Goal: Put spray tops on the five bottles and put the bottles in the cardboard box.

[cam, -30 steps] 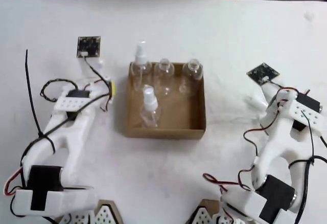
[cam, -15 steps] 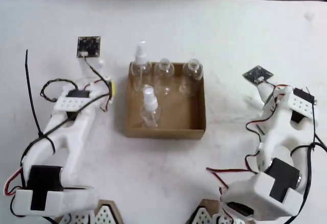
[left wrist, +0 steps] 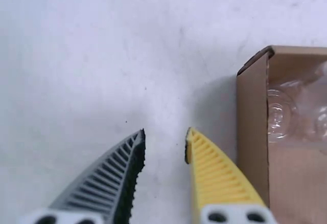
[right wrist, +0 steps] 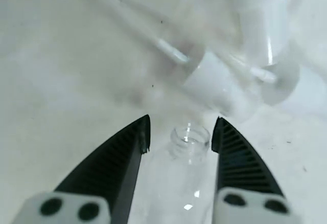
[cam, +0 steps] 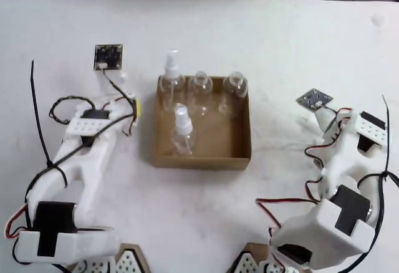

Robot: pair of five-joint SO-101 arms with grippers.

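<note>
While four bottles stand in the cardboard box (cam: 202, 161), only two carry spray tops: the rear-left bottle (cam: 170, 76) and the front bottle (cam: 182, 129). The middle bottle (cam: 199, 89) and the rear-right bottle (cam: 234, 88) stand open-necked along the rear wall. The fifth bottle (right wrist: 188, 137), also uncapped, is outside the box in the right hand (right wrist: 180, 132), which appears clamped on its body, neck towards the loose spray tops (right wrist: 214, 86) on the bench (cam: 280, 36). The left hand (left wrist: 164, 142) is empty, fingers apart, low over the bench just beside a box corner. Assessment: two of five bottles finished; three tops to fit, one bottle to box.
</note>
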